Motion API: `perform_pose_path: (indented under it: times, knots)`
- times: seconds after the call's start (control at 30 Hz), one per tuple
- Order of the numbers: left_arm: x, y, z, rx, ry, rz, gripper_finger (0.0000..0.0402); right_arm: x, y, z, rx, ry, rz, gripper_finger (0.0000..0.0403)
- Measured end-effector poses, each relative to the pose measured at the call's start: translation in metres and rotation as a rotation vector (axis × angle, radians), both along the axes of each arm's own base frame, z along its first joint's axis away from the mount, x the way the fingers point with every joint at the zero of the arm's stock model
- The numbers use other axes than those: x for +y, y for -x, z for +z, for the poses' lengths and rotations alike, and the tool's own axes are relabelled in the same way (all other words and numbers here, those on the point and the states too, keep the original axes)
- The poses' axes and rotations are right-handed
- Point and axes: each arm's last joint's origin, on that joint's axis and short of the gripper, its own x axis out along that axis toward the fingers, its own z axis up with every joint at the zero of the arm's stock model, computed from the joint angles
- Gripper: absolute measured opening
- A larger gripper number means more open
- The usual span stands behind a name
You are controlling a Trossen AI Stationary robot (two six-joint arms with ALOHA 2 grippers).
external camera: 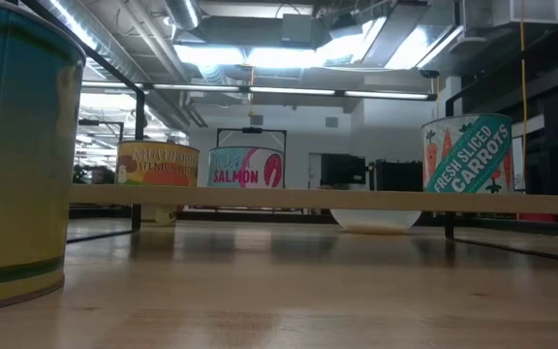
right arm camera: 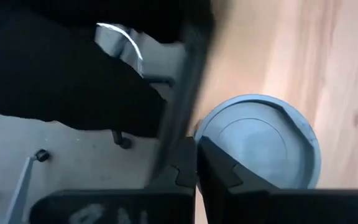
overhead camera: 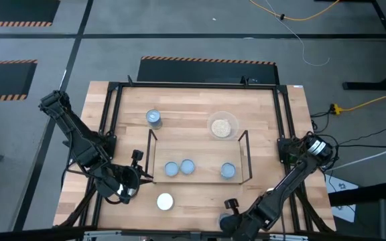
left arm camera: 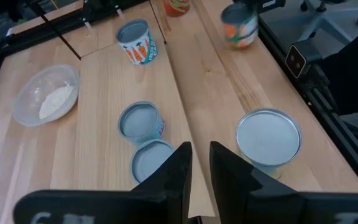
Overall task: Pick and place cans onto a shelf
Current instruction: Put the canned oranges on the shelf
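near can (external camera: 13, 155) cropped, right pincer (overhead camera: 228, 217) half-hidden

Pale smooth wooden table (overhead camera: 200, 194), thin black metal-rod shelf (overhead camera: 245, 144), cans (left arm camera: 142, 121) with matt silvery metal tops

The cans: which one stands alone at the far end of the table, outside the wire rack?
The can beside the clear dish. Three others sit inside the rack; the white-topped one stands at the near edge.
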Motion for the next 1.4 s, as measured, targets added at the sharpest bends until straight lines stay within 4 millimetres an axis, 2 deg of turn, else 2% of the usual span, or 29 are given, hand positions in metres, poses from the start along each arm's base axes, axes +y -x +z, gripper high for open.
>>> perform_pose_path:
  times: [0.13,0.3,0.5,0.63,0.77,1.03,1.27,1.4]
  knots:
    - [0.000,0.000,0.000,0.000,0.000,0.000,0.0050,0.003,-0.009,0.030,-0.051,0.025,0.082,0.0008]
    - [0.000,0.000,0.000,0.000,0.000,0.000,0.0050,-0.003,-0.025,0.069,-0.125,0.075,0.168,0.0007]
    - [0.000,0.000,0.000,0.000,0.000,0.000,0.0050,-0.026,-0.047,0.104,-0.223,0.178,0.306,0.0008]
    - [0.000,0.000,0.000,0.000,0.000,0.000,0.0050,-0.050,-0.061,0.113,-0.230,0.286,0.402,0.0009]
    - [0.000,0.000,0.000,0.000,0.000,0.000,0.0050,-0.080,-0.073,0.110,-0.158,0.367,0.435,0.0009]
    - [0.000,0.000,0.000,0.000,0.000,0.000,0.0050,-0.134,-0.093,0.084,0.010,0.282,0.448,0.0009]
    - [0.000,0.000,0.000,0.000,0.000,0.000,0.0050,-0.163,-0.097,0.054,0.103,0.276,0.461,0.0009]
    - [0.000,0.000,0.000,0.000,0.000,0.000,0.0050,-0.171,-0.099,0.050,0.114,0.272,0.443,0.0009]
